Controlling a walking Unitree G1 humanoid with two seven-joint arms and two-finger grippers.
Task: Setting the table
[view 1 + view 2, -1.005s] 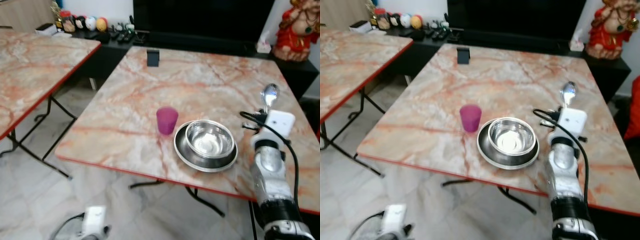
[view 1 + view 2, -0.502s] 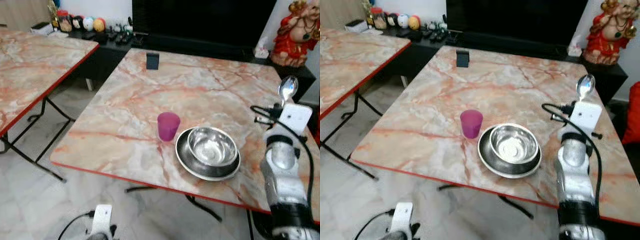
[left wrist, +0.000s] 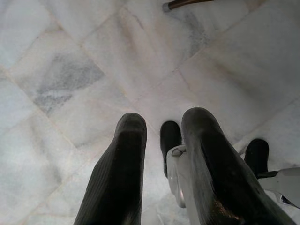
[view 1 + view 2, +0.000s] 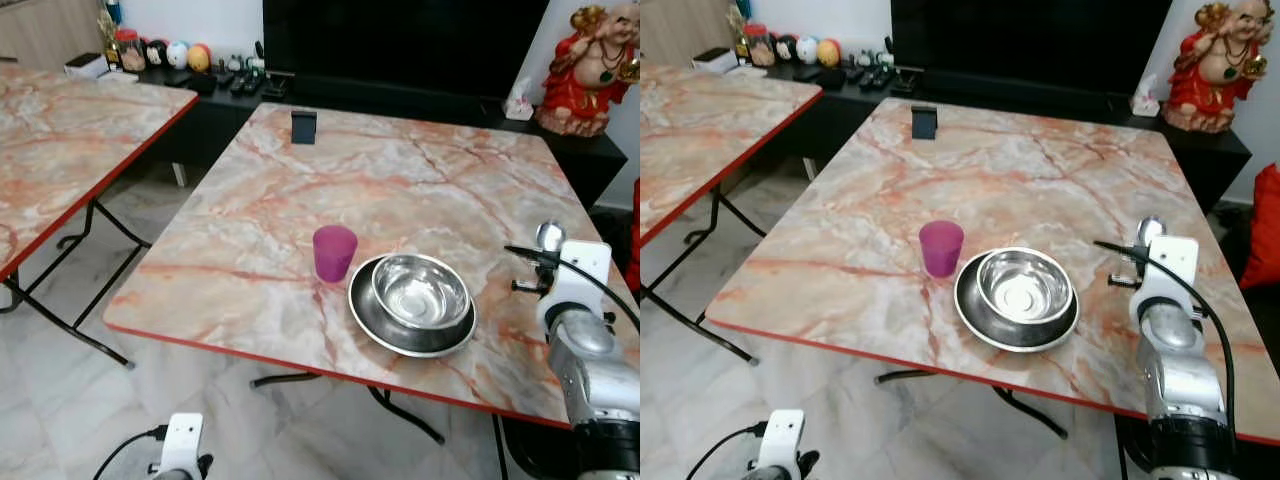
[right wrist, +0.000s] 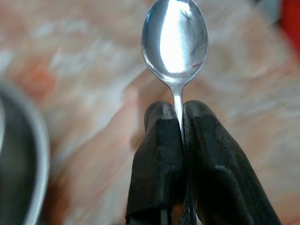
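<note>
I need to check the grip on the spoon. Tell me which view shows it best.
The right wrist view: the spoon is close up, its handle pinched between the right claw fingers, bowl outward. The two eye views show just its small bowl past the wrist, right of the steel bowl.

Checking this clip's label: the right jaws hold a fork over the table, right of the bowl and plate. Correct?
Not quite. The right gripper is shut on a spoon, not a fork; the right wrist view shows its rounded bowl end plainly. The rest holds: it is over the table, right of the bowl and plate.
</note>
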